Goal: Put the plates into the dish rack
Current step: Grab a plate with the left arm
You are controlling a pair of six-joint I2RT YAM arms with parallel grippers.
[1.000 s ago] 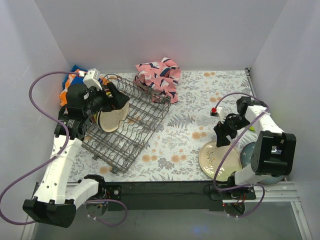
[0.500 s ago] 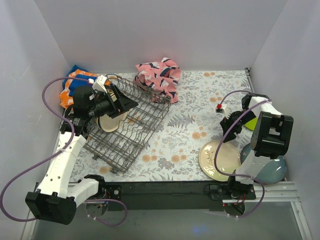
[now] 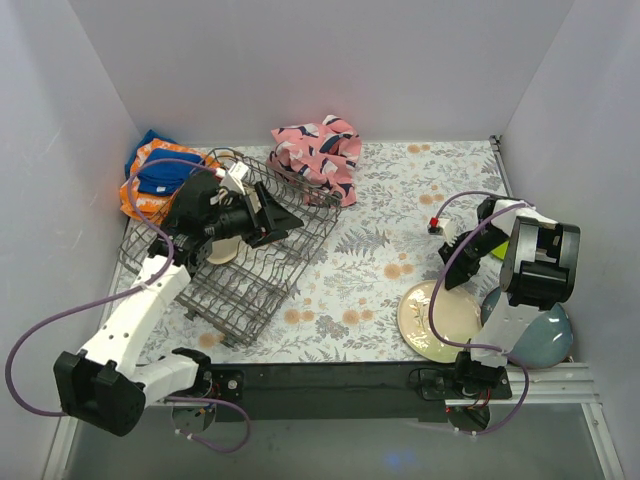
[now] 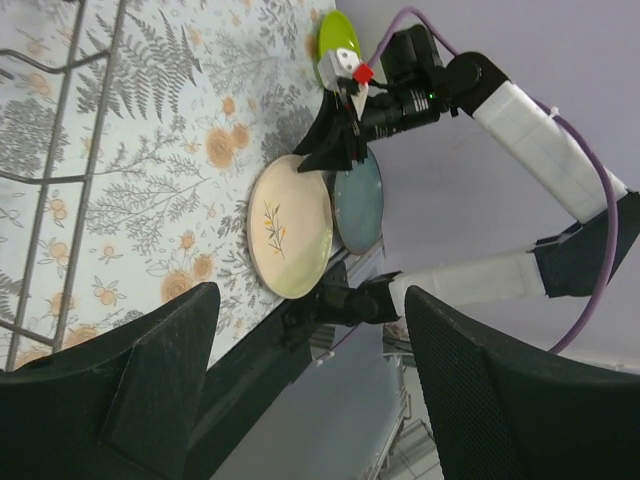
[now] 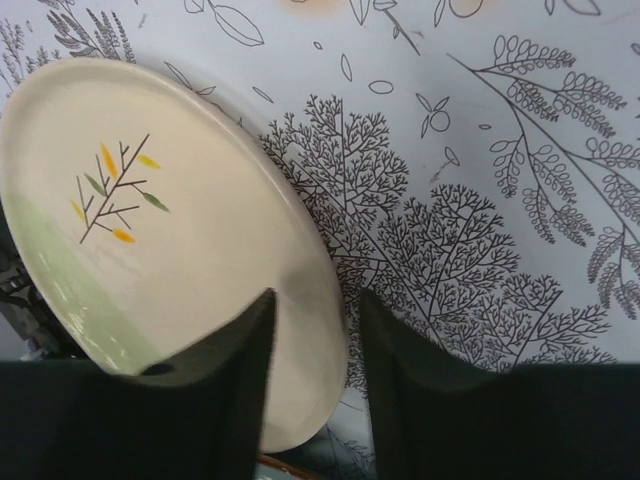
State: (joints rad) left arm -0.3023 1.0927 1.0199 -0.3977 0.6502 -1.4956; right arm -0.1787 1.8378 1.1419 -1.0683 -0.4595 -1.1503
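The grey wire dish rack (image 3: 262,285) lies at the left, with one cream plate (image 3: 220,248) standing among its tines. My left gripper (image 3: 280,220) hovers over the rack just right of that plate, open and empty (image 4: 310,296). A second cream plate with a twig motif (image 3: 436,322) (image 5: 150,230) (image 4: 290,240) lies flat near the front right. My right gripper (image 3: 448,278) (image 5: 315,335) is down at its rim, one finger over the plate and one over the tablecloth, with a gap still showing. A blue-grey plate (image 3: 540,335) (image 4: 362,198) lies beside it.
A lime-green plate (image 3: 499,247) (image 4: 335,30) sits behind the right arm. A pink patterned cloth (image 3: 320,152) is at the back and an orange and blue cloth (image 3: 150,175) at the back left. White walls enclose the table; a black rail (image 3: 330,385) runs along the front.
The left gripper drew away to the right. The right gripper came down over the second plate's rim and its jaws narrowed.
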